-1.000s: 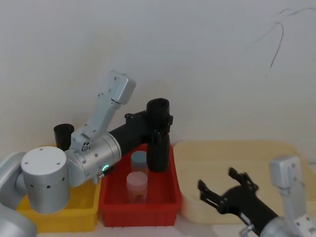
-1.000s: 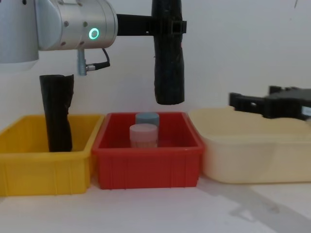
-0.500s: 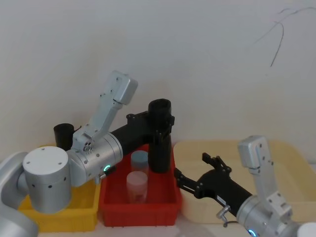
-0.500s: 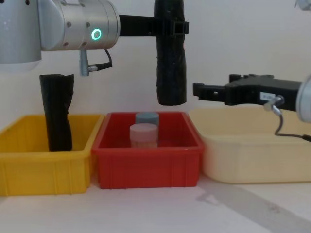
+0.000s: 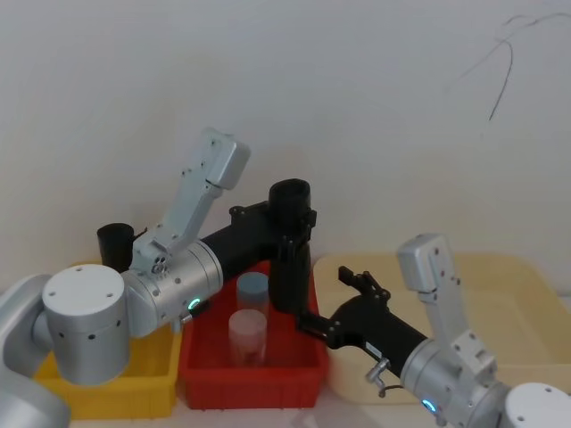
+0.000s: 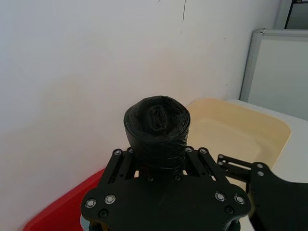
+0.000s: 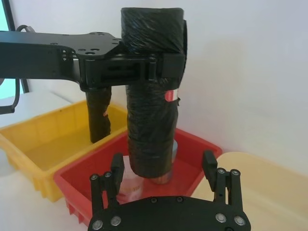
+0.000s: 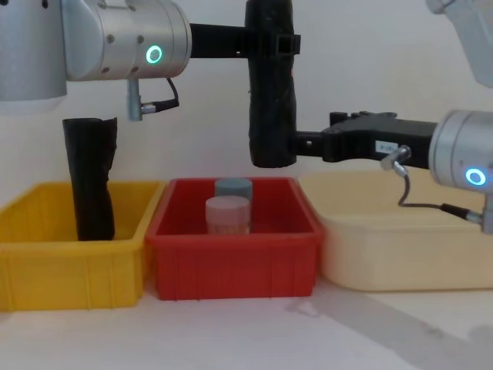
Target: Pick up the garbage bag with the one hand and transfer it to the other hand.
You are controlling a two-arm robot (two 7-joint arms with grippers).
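I am holding the bag [image 8: 271,116] upright in the left tool [image 8: 271,42], whose fingers are clamped around its upper part just under the rounded top. That is leaving the whole lower length bare for the other arm to take. The bag is hanging in the air above the back right corner of the red bin [image 8: 231,266], clear of the two jars [image 8: 228,214] standing in it, so nothing below is getting in the way of a sideways approach.

I am bringing the right tool [image 7: 163,163] in level from the right, above the cream bin [image 8: 385,254], with its fingers spread wide. In the right wrist view they are standing either side of the bag's lower end, lined up to close across it below the left tool's grip. From the chest view the fingertips are reaching the bag's side, though I cannot be sure they are touching it.

The other black roll [image 8: 91,185] is leaning in the yellow bin [image 8: 69,270] at the worktop's left end, well apart from this handover.

I judge the right tool needs to go a little deeper around the bag and close before the left one lets go.
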